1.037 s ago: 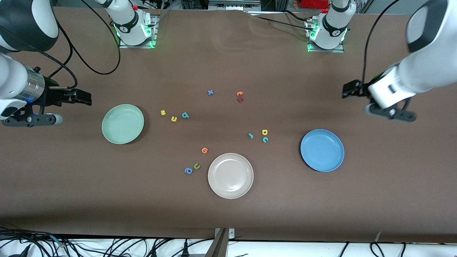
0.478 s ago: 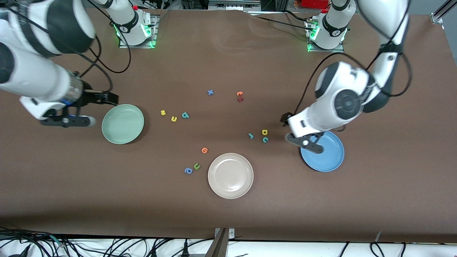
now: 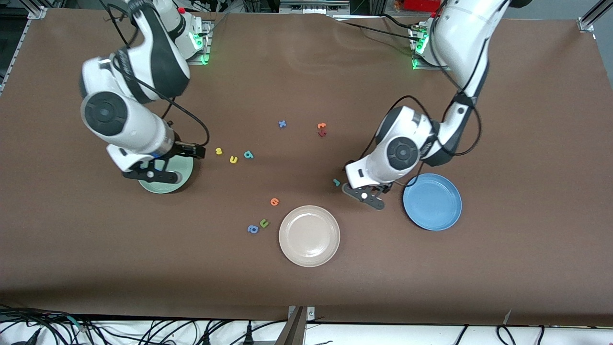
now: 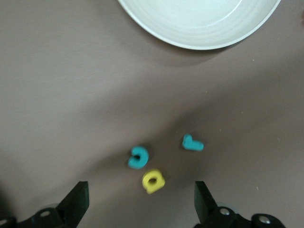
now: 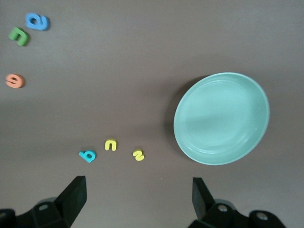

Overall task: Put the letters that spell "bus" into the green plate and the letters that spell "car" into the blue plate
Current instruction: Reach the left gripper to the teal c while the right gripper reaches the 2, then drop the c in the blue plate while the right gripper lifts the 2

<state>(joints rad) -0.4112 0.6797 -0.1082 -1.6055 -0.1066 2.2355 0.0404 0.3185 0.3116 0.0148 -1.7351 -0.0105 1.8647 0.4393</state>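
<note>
The yellow "s" (image 3: 219,151), yellow "u" (image 3: 233,159) and teal "b" (image 3: 248,154) lie in a row on the table beside the green plate (image 3: 185,170). My right arm covers most of that plate. My right gripper (image 5: 137,195) hangs open over the table between plate and row, holding nothing. The teal "r" (image 3: 336,182) lies toward the blue plate (image 3: 432,201). My left arm hides the teal "c" (image 4: 138,157) and yellow "a" (image 4: 153,181) from the front camera. My left gripper (image 4: 140,202) hangs open just over these two, empty.
A beige plate (image 3: 309,235) sits nearest the front camera. An orange round letter (image 3: 274,201), an olive "u" (image 3: 264,223) and a blue "a" (image 3: 252,229) lie beside it. Farther off lie a blue "x" (image 3: 282,124), an orange letter (image 3: 321,126) and a dark red one (image 3: 322,133).
Both arms swung in from the table's ends. The right gripper came over the green plate toward the "b", "u", "s" row. The left gripper crossed the blue plate to above "a" and "c".
</note>
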